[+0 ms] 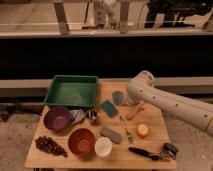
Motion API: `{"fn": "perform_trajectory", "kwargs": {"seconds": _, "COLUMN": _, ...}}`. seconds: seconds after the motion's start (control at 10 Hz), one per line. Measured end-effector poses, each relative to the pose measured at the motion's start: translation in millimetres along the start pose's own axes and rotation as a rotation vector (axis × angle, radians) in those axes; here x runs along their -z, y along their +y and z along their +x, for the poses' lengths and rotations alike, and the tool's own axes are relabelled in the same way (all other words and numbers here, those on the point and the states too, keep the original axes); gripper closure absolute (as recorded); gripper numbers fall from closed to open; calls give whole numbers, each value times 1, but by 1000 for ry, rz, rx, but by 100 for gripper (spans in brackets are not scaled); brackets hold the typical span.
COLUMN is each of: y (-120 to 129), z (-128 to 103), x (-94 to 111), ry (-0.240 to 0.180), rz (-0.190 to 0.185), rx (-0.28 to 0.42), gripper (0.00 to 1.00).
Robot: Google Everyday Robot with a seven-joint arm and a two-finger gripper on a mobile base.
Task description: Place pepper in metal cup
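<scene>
- Pincer [131,102] first: it hangs low under the rounded end of the white arm [170,102], over the right half of the tabletop [150,145]. The arm hides most of it, so we cannot tell whether it is released or clenched.
- Well to its left, the metal cup [92,116] stands upright just beside the purple bowl [57,119], in front of the green tray [71,92].
- Between the metal cup and the pincer lies a teal sponge [109,107], flat on the wood.
- The pepper [135,111] lies flat on the tabletop just below the pincer, on the near side. We cannot say whether the two touch. It is well apart from the metal cup.
- We judge the pepper light, smooth-skinned and a little yielding, so it may roll or slip under a hard squeeze. A gentle hold across its thicker middle, crosswise to its length, looks safest. The tapered end offers too little to bite on.
- Further right and nearer to us sits a yellow-orange fruit [143,130], close to the pepper. We would keep clear of it when reaching in.
</scene>
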State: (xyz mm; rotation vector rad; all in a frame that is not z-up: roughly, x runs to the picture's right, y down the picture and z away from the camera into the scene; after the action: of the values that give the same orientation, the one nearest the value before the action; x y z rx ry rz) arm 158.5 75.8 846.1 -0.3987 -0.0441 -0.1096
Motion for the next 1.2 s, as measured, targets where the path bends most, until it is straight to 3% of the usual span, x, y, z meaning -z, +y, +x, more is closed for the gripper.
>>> {"fn": "perform_trajectory", "kwargs": {"seconds": 0.2, "y": -3, "z": -2, "x": -4, "ry": -5, "rz": 6, "rx": -1, "gripper": 20}}
{"fn": "perform_trajectory", "kwargs": {"seconds": 0.4, "y": 3, "z": 5, "x": -12, "ry": -12, "rz": -26, "rx": 0, "gripper": 20}}
{"fn": "perform_trajectory", "kwargs": {"seconds": 0.7, "y": 19, "z": 25, "x": -24, "ry": -94, "rz": -89, "rx": 71, "gripper": 20}}
{"fn": "perform_trajectory", "kwargs": {"seconds": 0.9, "y": 28, "z": 30, "x": -31, "ry": -168, "rz": -90, "rx": 131, "gripper": 20}}
{"fn": "perform_trajectory", "kwargs": {"seconds": 1.2, "y": 41, "z": 24, "x": -59, "ry": -224, "rz": -85, "rx": 336, "gripper": 20}}
